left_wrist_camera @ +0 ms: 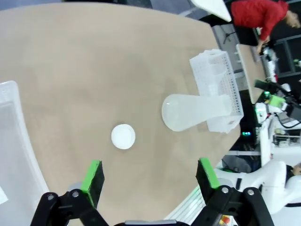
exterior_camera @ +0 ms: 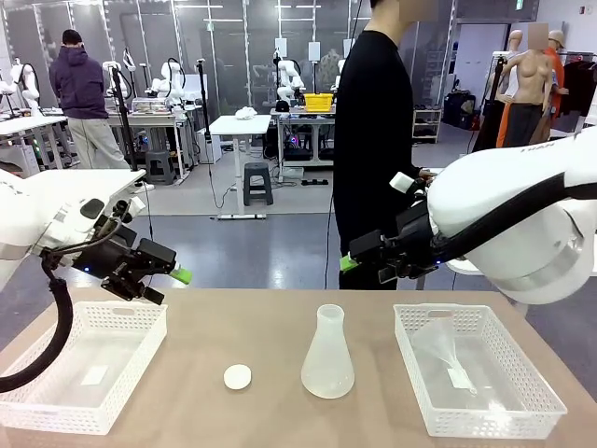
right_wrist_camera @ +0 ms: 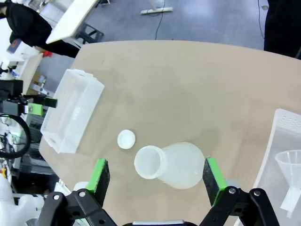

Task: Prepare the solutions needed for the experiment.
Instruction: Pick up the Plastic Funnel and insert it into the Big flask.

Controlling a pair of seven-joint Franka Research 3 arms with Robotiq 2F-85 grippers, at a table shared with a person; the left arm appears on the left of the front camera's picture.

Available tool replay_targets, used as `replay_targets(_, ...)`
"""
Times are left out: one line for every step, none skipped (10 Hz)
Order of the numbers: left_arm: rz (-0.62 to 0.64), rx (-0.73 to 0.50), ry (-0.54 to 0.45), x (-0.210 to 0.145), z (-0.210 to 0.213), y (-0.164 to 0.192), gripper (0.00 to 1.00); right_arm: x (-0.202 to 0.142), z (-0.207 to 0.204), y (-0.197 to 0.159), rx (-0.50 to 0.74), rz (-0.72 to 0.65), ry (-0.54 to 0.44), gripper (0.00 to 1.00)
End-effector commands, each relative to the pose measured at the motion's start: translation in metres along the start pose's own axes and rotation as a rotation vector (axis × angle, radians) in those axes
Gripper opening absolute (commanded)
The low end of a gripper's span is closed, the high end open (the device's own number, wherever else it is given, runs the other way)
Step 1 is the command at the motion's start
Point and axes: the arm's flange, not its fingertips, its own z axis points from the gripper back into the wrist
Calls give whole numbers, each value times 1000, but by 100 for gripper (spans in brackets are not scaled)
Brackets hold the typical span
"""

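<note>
A frosted conical flask [exterior_camera: 327, 353] stands upright at the table's middle, also seen from above in the left wrist view [left_wrist_camera: 193, 111] and the right wrist view [right_wrist_camera: 171, 165]. I cannot make out the solutions in it or anywhere else. A small white round cap [exterior_camera: 237, 376] lies left of the flask. My left gripper [exterior_camera: 168, 285] hangs open and empty above the left basket's far edge; its green pads [left_wrist_camera: 93, 175] frame the cap below. My right gripper [exterior_camera: 364, 266] is open and empty above the table's far side, and its pads [right_wrist_camera: 100, 175] straddle the flask far below.
A white mesh basket [exterior_camera: 56, 411] at the left holds a small white slip. A second basket [exterior_camera: 485, 420] at the right holds a clear funnel [right_wrist_camera: 289, 162]. A person in black [exterior_camera: 373, 140] stands at the far edge.
</note>
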Motion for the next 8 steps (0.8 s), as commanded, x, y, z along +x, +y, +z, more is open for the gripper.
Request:
replay_targets(-53, 74, -26, -3, -2, -10, 100, -2, 1, 5, -69, 44, -6, 100)
replay_targets(0, 0, 0, 0, 0, 0, 100, -2, 1, 5, -69, 44, -6, 100)
replay_targets(149, -159, 4, 19, -6, 16, 100, -1, -3, 1, -20, 25, 2, 100)
replay_targets(206, -257, -6, 27, -1, 29, 100, -1, -4, -9, 45, -63, -13, 100)
replay_targets(217, -294, -8, 28, 0, 39, 100, -2, -3, -16, 75, -109, -7, 100)
replay_targets(237, -372, 16, 29, 1, 46, 100, -2, -4, -20, 136, -171, 6, 100)
replay_targets(248, -473, 48, 28, 2, 49, 100, -1, -5, -25, 195, -248, 8, 100)
replay_targets(235, -531, 58, 25, 6, 53, 100, -1, -7, -30, 287, -330, 26, 100)
